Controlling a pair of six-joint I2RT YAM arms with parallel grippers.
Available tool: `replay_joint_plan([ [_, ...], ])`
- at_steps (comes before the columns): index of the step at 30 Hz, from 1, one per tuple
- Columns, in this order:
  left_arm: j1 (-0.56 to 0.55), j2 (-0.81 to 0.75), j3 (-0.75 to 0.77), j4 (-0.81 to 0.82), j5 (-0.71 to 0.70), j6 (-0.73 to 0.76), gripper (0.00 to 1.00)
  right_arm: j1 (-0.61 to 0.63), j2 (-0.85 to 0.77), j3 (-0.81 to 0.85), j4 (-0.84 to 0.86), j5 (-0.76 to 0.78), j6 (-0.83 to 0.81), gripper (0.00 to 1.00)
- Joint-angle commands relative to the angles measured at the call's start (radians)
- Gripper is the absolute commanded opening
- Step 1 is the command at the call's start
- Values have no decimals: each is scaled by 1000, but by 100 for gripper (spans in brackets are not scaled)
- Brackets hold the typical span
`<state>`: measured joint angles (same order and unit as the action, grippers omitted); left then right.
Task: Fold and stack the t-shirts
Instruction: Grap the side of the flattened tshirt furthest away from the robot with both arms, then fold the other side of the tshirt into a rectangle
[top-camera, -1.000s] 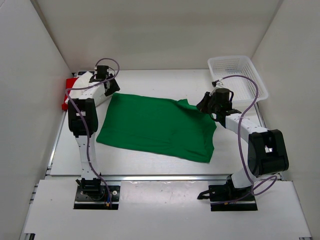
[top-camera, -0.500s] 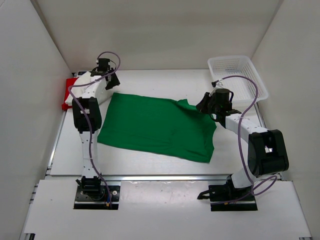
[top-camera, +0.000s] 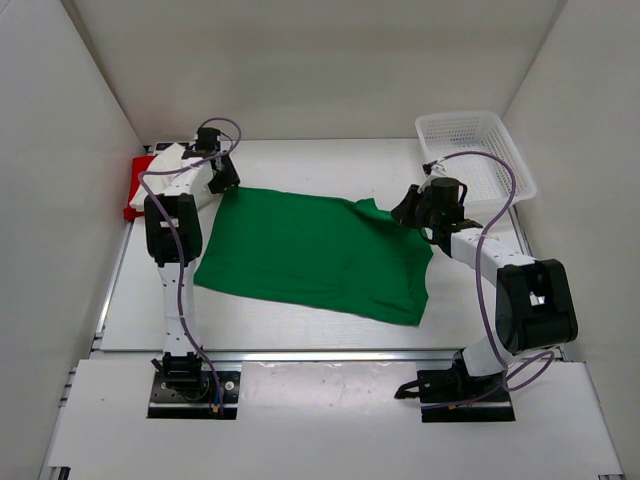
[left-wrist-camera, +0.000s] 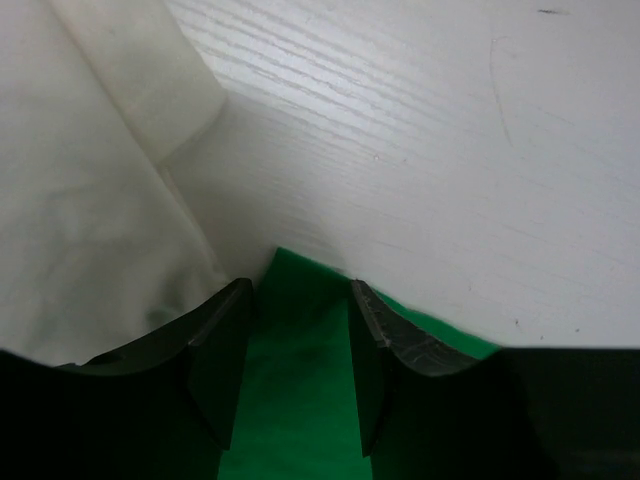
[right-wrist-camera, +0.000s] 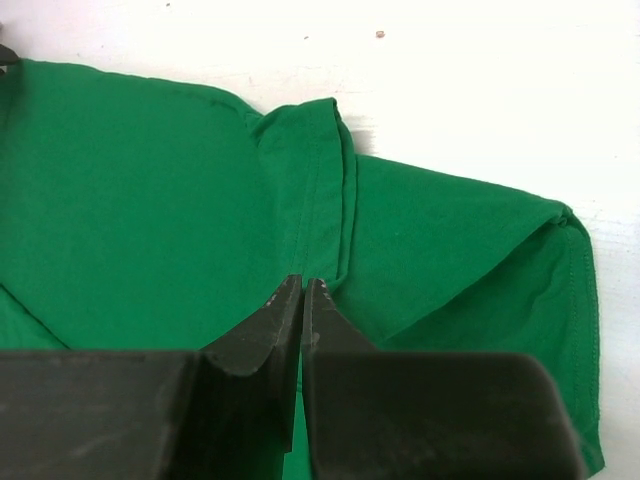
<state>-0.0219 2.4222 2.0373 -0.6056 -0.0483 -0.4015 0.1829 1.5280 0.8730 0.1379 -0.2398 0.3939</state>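
White walls (top-camera: 320, 70) box in a pale bench (top-camera: 260, 325), and a mesh basket (top-camera: 475, 150) sits at the far right corner. Green shirt (top-camera: 315, 255) lies spread near flat across mid-bench, one sleeve on the right side doubled over. Red shirt (top-camera: 133, 190) and white shirt (left-wrist-camera: 80, 200) are bunched at the far left edge, well apart from the basket. Left claw (left-wrist-camera: 300, 300) is low over the green shirt's far left corner, jaws parted to a moderate gap with the cloth tip lying between them, not yet pinched; white shirt just beside it. Right claw (right-wrist-camera: 302, 290) sits at the far right of the shirt near the sleeve seam, jaws pressed together, seemingly on a pinch of green cloth. Judged step: taking hold of the far edge for the first fold of the green shirt. Next move calls for the left jaws to close on the corner alone, missing the white cloth, then both arms lifting together and drawing the edge toward the near hem.
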Motion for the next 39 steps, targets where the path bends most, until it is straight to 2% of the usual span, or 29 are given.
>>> replay_joint_plan([
  [1, -12, -68, 15, 6, -1, 4, 54, 1, -32, -15, 61, -3, 8, 0],
  [6, -16, -15, 66, -48, -19, 7, 52, 1, -52, -31, 65, 0, 7, 0],
  [10, -18, -12, 70, -36, -39, 9, 38, -6, -55, -35, 77, -13, 13, 0],
  [15, -10, 12, 115, -63, -27, 13, 33, -2, -60, -37, 78, -15, 13, 0],
  [20, -12, -3, 86, -43, -22, 6, 8, 4, -69, -45, 74, -9, 14, 0],
  [21, -15, -20, 58, -31, -19, 4, 2, 7, -74, -55, 77, -3, 23, 0],
  [23, -18, -60, 8, 9, -16, 6, 0, 3, -84, -66, 83, -7, 25, 0],
  [32, -4, -369, -429, 308, 109, -85, 0, 36, -247, -159, 5, 25, 37, 0],
  [39, 22, -531, -597, 365, 165, -94, 0, 58, -408, -226, -98, 59, 33, 1],
])
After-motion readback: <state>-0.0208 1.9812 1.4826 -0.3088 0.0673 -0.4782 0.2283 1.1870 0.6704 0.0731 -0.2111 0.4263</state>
